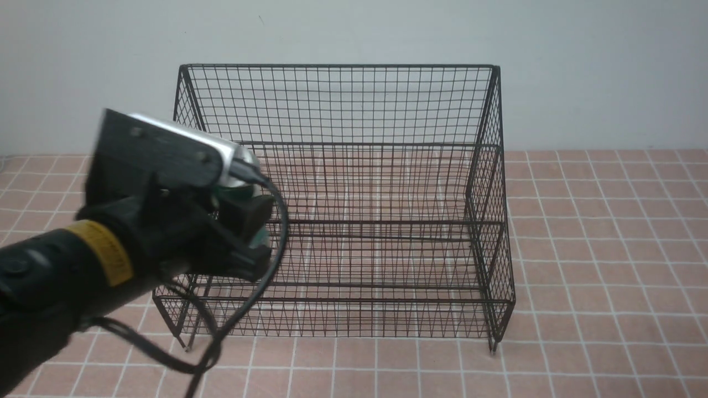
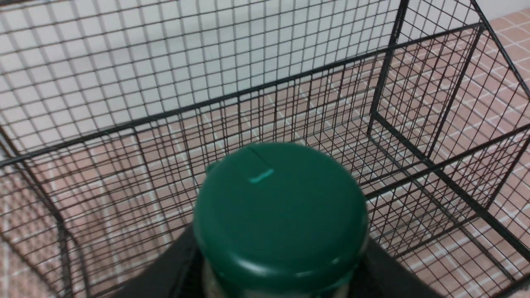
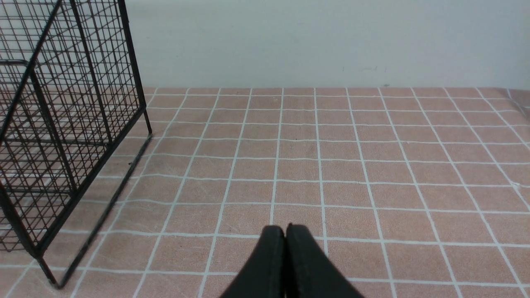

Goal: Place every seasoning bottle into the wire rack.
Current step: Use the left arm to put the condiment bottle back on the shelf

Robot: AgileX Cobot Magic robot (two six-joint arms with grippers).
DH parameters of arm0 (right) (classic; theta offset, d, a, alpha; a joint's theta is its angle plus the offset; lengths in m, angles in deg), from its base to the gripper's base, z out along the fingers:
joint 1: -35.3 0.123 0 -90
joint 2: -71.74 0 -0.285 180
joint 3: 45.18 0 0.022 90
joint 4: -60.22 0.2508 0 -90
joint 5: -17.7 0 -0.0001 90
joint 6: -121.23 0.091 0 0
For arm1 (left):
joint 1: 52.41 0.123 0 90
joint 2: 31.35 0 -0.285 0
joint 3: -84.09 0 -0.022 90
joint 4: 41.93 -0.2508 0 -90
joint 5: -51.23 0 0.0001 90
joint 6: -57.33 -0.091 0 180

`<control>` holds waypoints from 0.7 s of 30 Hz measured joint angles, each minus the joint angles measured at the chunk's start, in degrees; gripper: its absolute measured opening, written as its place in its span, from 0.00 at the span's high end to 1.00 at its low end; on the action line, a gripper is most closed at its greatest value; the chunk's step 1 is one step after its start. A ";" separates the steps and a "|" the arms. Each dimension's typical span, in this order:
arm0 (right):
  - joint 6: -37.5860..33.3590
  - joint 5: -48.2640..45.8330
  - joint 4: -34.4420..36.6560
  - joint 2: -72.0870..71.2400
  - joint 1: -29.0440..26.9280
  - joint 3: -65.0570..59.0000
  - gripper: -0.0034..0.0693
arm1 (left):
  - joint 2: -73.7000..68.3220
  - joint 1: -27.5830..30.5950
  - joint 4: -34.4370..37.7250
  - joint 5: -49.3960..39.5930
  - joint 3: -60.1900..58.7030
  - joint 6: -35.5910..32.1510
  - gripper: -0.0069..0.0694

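The small clear seasoning bottle (image 2: pixel 281 215) with a round dark green cap is off the bench, carried at the left-centre of the front view by the black left end effector (image 1: pixel 251 235). From that camera only slivers of it show: a patch of green cap under the silver wrist-camera housing (image 1: pixel 221 152) and a strip of teal label between the black fingers. The left wrist view looks onto the cap from above, with a black finger (image 2: pixel 165 277) pressed against each side of the bottle's body, so the left end effector is clamped on the seasoning bottle.

Beyond the cap lie the stepped tiers of the large black mesh wire rack (image 1: pixel 376 182). In the front view the bottle overlaps the rack's left part at about the height of the middle tier. Whether it touches any wire cannot be told.

The wire rack fills the middle of the frame. It stands on short legs on the pinkish tile-patterned bench (image 1: pixel 608 249), its tall grid back toward the pale grey wall (image 1: pixel 581 66).

A yellow band (image 1: pixel 102 251) rings the left arm, and a black cable (image 1: pixel 279 237) loops from the wrist toward the lower left of the frame.

In the right wrist view the right end effector (image 3: pixel 285 252) has its two black fingers pressed together, holding nothing. It is above the bench, with the rack's slanted side wall and one leg nearby.
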 joint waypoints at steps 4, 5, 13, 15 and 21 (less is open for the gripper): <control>0.00 0.00 0.00 0.00 0.00 0.00 0.97 | -4.34 0.00 0.00 3.20 0.00 0.04 0.48; 0.00 0.00 0.00 0.00 0.00 0.00 0.97 | -5.15 0.00 0.00 3.46 0.00 0.04 0.48; 0.00 0.00 0.00 0.00 0.00 0.00 0.97 | -10.71 0.00 0.00 3.65 0.00 0.07 0.48; 0.00 0.00 0.00 0.00 0.00 0.00 0.97 | -11.57 0.00 0.00 3.65 0.00 0.07 0.48; 0.00 0.00 0.00 0.00 0.00 0.00 0.97 | -13.69 0.00 0.00 3.65 0.00 0.07 0.48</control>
